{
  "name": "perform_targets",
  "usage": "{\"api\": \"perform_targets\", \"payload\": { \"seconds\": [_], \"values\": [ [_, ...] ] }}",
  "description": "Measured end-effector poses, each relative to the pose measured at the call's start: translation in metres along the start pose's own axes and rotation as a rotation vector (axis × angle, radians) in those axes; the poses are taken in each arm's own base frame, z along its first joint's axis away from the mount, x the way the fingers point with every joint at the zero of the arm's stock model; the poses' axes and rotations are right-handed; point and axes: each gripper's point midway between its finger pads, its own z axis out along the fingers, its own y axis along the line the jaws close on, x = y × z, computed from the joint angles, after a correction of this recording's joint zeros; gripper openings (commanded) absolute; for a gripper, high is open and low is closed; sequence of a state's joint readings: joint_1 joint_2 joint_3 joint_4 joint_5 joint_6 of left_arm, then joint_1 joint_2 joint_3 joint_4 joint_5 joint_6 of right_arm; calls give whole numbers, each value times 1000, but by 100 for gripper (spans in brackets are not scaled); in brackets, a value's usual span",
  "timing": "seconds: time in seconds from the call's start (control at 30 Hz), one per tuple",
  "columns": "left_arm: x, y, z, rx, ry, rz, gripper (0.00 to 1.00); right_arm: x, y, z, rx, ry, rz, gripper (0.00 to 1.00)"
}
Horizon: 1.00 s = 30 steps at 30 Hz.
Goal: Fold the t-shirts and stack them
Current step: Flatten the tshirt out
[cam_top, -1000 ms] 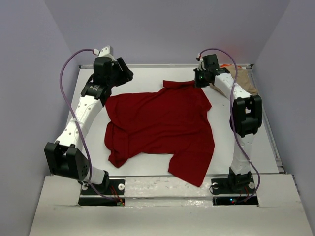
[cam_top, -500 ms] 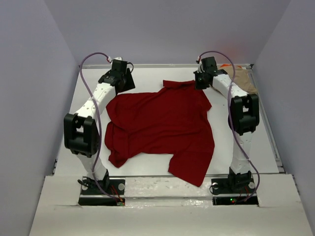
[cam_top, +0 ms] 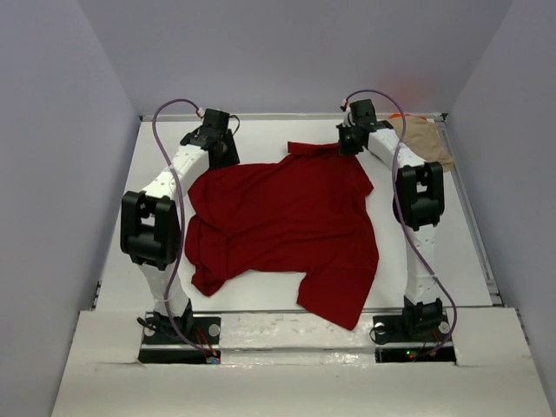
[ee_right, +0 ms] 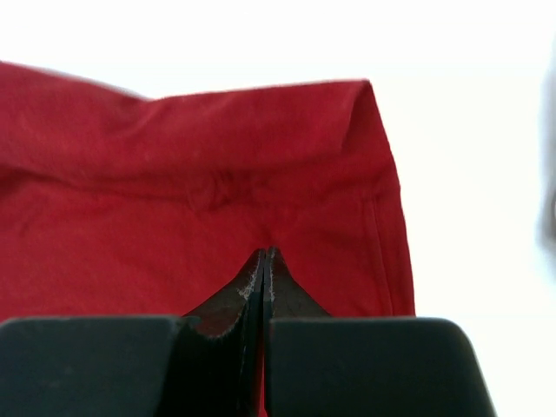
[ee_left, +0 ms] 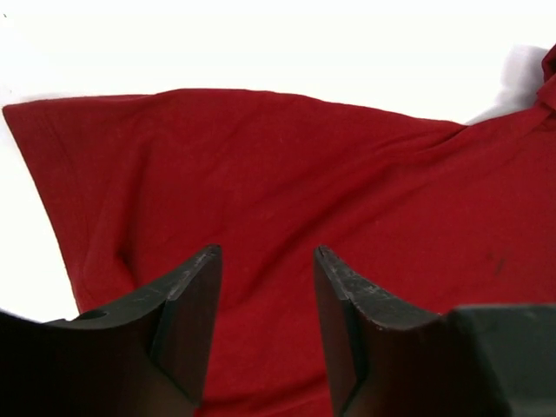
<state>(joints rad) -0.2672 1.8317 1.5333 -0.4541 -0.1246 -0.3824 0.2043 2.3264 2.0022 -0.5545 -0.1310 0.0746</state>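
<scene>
White tabletop [cam_top: 261, 135] held the red shirt [cam_top: 287, 226] unfolded under the half-open left gripper [ee_left: 267, 254] and closed right gripper [ee_right: 263, 254], the tan shirt stacked on an orange one.

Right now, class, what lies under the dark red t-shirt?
Only the white table shows around the dark red t-shirt, so it seems to lie straight on it. Anything beneath the cloth is covered and cannot be seen.

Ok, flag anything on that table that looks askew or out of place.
The large dark red cloth t-shirt lies skewed and wrinkled, unfolded, one corner spilling past the white table's near edge. The tan cloth t-shirt sits folded in the far right corner, a sliver of orange fabric behind it.
</scene>
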Motion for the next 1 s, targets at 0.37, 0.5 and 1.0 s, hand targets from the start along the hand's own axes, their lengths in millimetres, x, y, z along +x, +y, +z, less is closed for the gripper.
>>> {"api": "perform_targets", "payload": {
  "seconds": [0.37, 0.5, 1.0],
  "values": [
    [-4, 2, -2, -11, -8, 10, 99, 3, 0, 18, -22, 23, 0, 20],
    [-7, 1, -4, -9, -13, 10, 99, 3, 1, 18, -27, 21, -4, 40],
    [-12, 0, -5, -9, -25, 15, 99, 3, 1, 18, -30, 22, -18, 0]
  ]
}}
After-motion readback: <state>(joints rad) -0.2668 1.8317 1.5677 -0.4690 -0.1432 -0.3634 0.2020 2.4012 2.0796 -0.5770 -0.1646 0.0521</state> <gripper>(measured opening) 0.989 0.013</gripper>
